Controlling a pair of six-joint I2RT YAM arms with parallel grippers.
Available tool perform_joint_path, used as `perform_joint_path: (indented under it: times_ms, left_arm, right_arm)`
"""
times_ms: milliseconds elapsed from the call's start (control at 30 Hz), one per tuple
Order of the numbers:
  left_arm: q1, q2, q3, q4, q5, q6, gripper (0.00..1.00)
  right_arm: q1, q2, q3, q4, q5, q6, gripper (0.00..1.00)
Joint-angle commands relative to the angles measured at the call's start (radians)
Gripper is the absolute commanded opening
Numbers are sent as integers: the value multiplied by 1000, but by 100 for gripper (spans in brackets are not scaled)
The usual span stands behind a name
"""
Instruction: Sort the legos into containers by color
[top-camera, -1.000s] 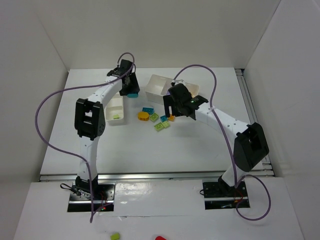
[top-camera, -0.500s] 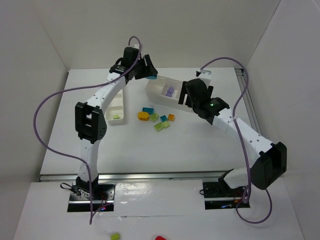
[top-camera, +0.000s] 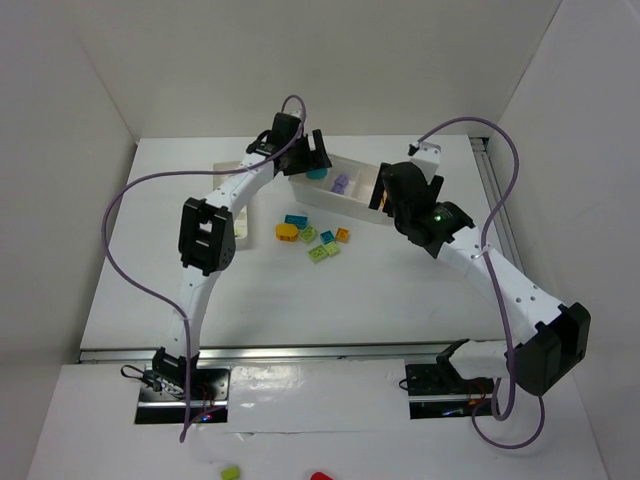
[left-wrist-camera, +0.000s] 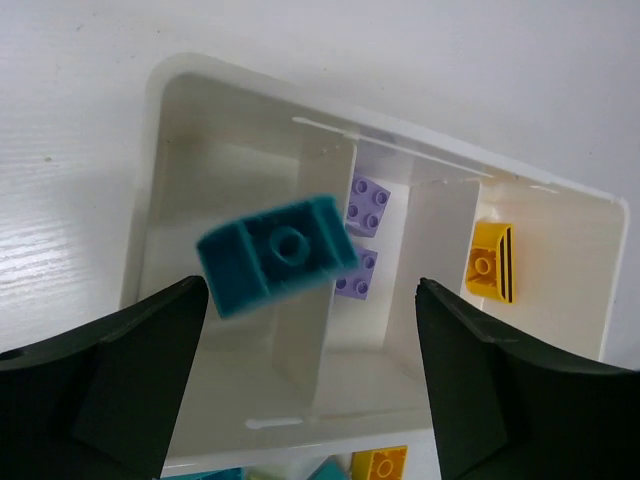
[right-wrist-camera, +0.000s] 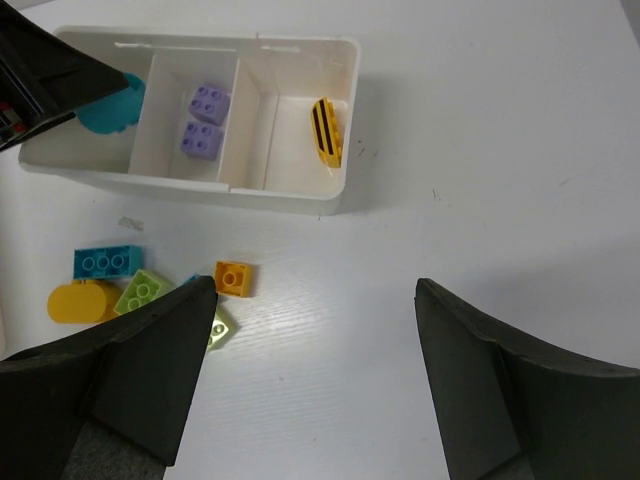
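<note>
My left gripper (left-wrist-camera: 310, 292) stands wide apart, a blurred teal brick (left-wrist-camera: 280, 255) loose over the glossy white tray (left-wrist-camera: 175, 85). My right gripper (right-wrist-camera: 315, 290) gapes too, with the tray at eleven o'clock.

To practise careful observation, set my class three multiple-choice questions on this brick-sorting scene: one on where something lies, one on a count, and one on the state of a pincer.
1. Where do the purple bricks lie relative to the three-part tray?
A. in its middle compartment
B. in an end compartment
C. outside it

2. How many purple bricks are there?
A. one
B. two
C. four

3. How does the left pincer stand to the teal brick?
A. shut on it
B. shut beside it
C. open, with the brick loose between its jaws

Answers:
1 A: both bricks sit between the two dividers.
2 B: both wrist views show two, one beside the other.
3 C: a gap shows on each side of the blurred brick.
</note>
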Motion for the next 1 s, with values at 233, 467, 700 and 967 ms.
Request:
perform_joint_path:
  times_ms: [233, 467, 700, 967]
  left_arm:
    - [-2, -237, -31, 46, -10, 80, 100]
    - [136, -475, -209, -33, -61, 3, 98]
    - [243, -704, -465, -63, -39, 29, 98]
    - [309, -882, -757, -41, 14, -15, 97]
  right_arm:
    - [-1, 199, 122, 33, -143, -64, 87]
    - [-33, 507, 415, 101, -285, -135, 82]
    - [-42, 815, 734, 220, -502, -210, 85]
    - [-21, 1115, 1016, 222, -792, -261, 88]
